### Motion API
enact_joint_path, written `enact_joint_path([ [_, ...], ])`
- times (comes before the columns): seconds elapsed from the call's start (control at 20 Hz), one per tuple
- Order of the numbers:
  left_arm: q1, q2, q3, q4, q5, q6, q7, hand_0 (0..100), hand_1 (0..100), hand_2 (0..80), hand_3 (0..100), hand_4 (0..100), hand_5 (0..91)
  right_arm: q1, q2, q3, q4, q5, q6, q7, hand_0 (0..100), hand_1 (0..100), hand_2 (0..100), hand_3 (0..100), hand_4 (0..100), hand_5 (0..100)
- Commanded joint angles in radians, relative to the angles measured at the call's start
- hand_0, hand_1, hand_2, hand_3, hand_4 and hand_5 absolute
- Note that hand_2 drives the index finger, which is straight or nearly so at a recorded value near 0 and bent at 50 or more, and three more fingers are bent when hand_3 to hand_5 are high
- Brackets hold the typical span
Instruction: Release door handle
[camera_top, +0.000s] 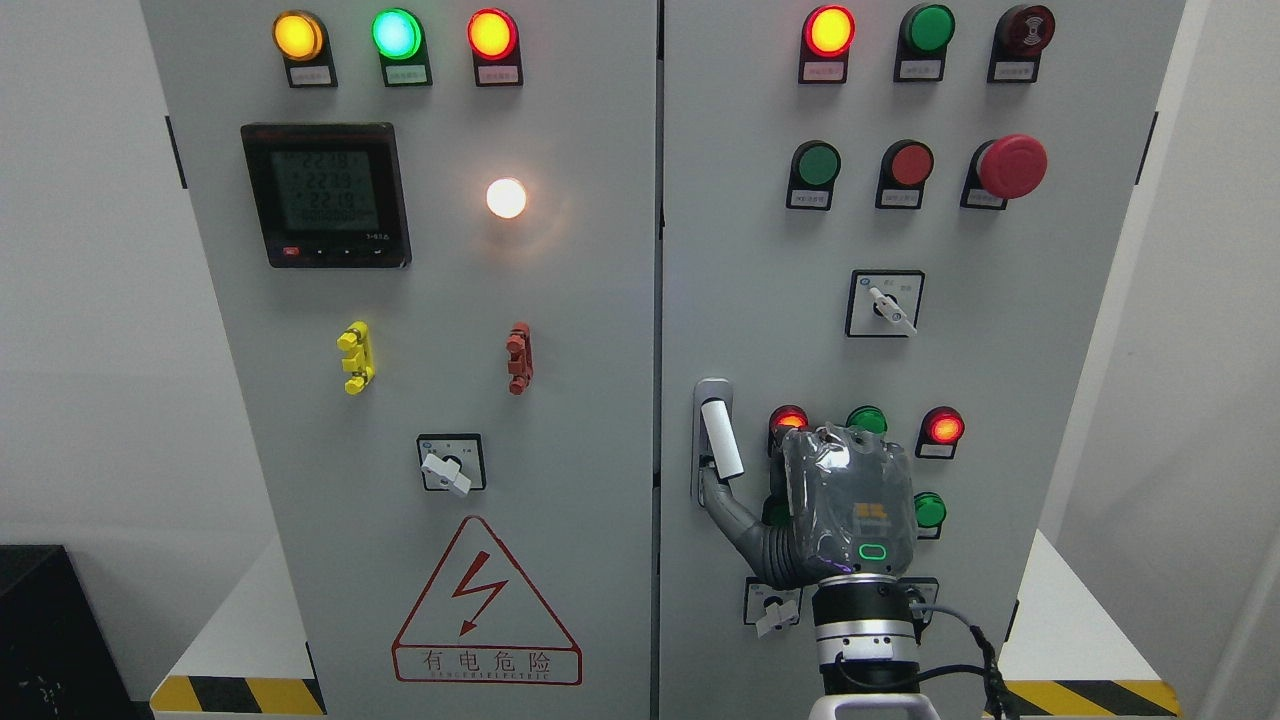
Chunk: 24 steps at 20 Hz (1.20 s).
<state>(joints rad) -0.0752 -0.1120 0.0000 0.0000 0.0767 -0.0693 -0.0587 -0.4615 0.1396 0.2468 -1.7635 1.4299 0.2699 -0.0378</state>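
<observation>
Lower centre of the frame: the door handle (722, 438) stands on the right cabinet door (1050, 350). Just right of it, the right robot hand (830, 505) keeps one finger (728, 510) at the handle's base, gripping nothing. Release appears nearly complete; next, withdraw clear.

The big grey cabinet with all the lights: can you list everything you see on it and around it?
Grey metal cabinet: one, two doors, fills the view.
Round lights and buttons: many; red, green, amber and white; top rows and lower right door.
Black digital meter: one, upper left door.
Red mushroom-shaped stop button: one, upper right door.
White rotary switches: four; left door, right door, beside and partly behind the wrist.
Yellow clip and red clip: one each, left door.
Red lightning warning triangle: one, lower left door.
White door handle: one, swung out, right door's left edge.
Grey robot right hand: one, a finger touching the handle's base.
</observation>
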Motion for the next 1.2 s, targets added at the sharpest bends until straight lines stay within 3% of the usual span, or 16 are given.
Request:
enact_joint_path([
  [0.0,0.000,0.000,-0.021,-0.020,0.000,0.000,0.000,0,0,2.2,9,1,0.0,0.007,0.003,-0.003,-0.011,0.001,0.006,-0.002,31,33,86,100,99,93],
  [1.15,0.000,0.000,-0.021,-0.020,0.000,0.000,0.000,0,0,2.3,9,1,0.0,0.014,0.003,-0.026,-0.044,-0.003,0.015,-0.002,32,34,85,100,99,93],
])
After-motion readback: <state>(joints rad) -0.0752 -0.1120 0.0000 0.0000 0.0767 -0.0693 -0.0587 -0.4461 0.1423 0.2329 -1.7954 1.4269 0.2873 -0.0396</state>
